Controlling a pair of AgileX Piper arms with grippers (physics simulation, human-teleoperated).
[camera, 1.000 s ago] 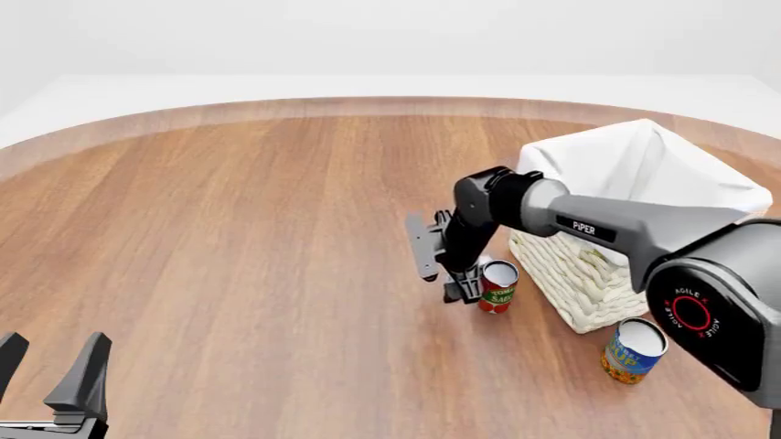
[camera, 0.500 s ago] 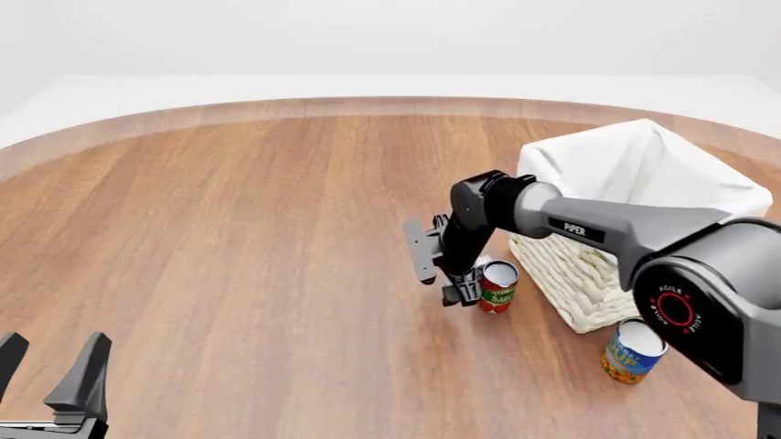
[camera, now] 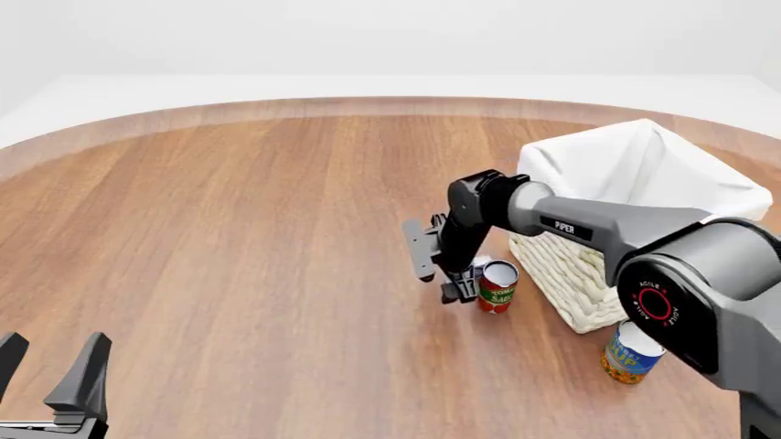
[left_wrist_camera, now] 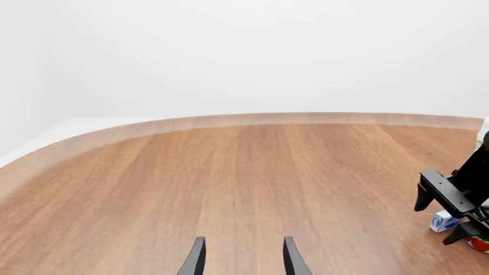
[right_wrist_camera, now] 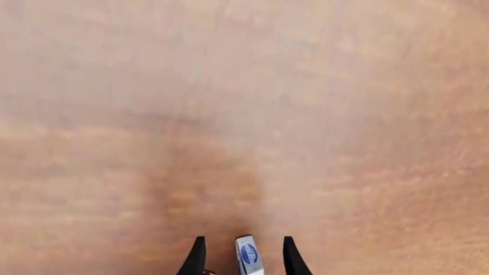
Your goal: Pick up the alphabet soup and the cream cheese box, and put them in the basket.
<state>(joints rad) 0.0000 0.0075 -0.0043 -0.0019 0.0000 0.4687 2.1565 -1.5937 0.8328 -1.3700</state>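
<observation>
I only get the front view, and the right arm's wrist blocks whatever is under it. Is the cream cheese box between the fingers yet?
Observer: Yes. The right wrist view shows the cream cheese box between the fingers of the right gripper, with a strip of table showing on each side.
Operator: So nothing is clamped?
Observer: No. The fingers stand open and touch neither face of the box.
Operator: Is it off the table?
Observer: It seems not. The left wrist view shows it low beside the red and green can, apparently resting on the table.
</observation>
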